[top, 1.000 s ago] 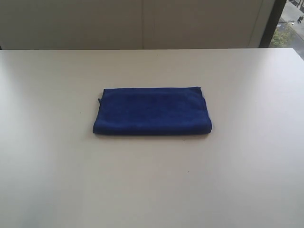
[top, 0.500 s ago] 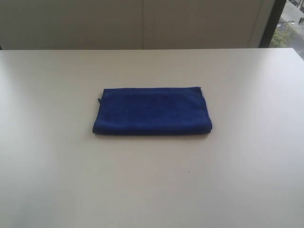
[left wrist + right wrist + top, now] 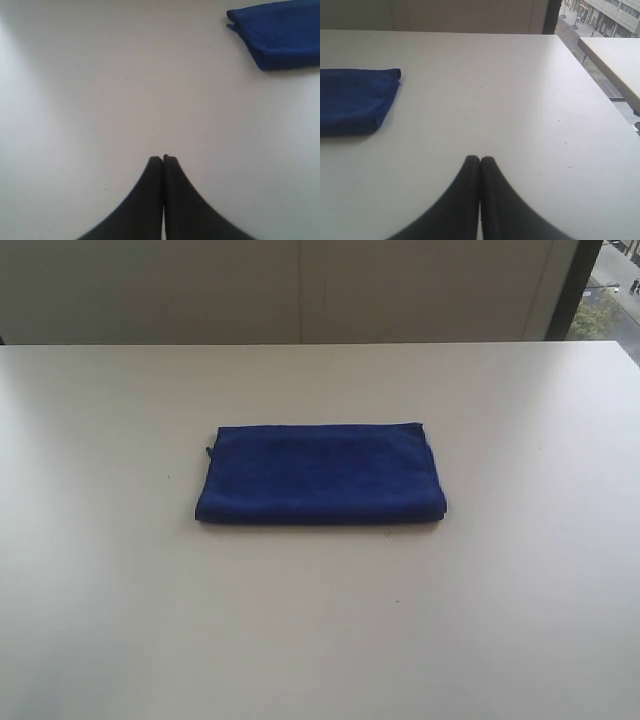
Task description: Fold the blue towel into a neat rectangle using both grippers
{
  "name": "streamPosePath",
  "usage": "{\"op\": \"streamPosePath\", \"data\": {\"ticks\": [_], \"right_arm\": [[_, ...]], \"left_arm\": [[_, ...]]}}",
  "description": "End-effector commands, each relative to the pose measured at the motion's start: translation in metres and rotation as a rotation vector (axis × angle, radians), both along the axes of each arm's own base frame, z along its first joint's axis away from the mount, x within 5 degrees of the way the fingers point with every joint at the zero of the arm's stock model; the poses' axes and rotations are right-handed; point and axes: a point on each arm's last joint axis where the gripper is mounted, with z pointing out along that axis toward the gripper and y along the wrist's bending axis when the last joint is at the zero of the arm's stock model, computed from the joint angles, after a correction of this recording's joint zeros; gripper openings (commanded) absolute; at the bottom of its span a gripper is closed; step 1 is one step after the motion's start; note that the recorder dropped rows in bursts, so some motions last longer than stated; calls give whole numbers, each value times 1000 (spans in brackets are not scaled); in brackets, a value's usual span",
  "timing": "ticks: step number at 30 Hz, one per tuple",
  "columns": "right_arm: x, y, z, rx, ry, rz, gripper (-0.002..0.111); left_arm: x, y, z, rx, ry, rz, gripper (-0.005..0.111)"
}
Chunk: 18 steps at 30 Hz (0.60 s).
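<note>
The blue towel (image 3: 320, 473) lies folded in a flat rectangle at the middle of the white table (image 3: 320, 640). No arm shows in the exterior view. In the left wrist view my left gripper (image 3: 163, 158) is shut with nothing in it, over bare table, well apart from the blue towel (image 3: 280, 32). In the right wrist view my right gripper (image 3: 480, 159) is also shut and empty, and the blue towel (image 3: 352, 100) lies some way off from it.
The table's far edge (image 3: 320, 344) meets a pale wall. A window strip (image 3: 610, 290) stands at the back right. In the right wrist view a second white tabletop (image 3: 615, 57) lies beyond the table's side edge.
</note>
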Motion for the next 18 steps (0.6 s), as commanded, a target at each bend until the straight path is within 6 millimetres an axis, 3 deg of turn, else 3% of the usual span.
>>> {"op": "streamPosePath", "data": {"ticks": [1, 18], "right_arm": [[0, 0, 0, -24, -11, 3, 0], [0, 0, 0, -24, -11, 3, 0]], "left_arm": [[0, 3, -1, -56, 1, 59, 0], [0, 3, -1, -20, -4, 46, 0]]}}
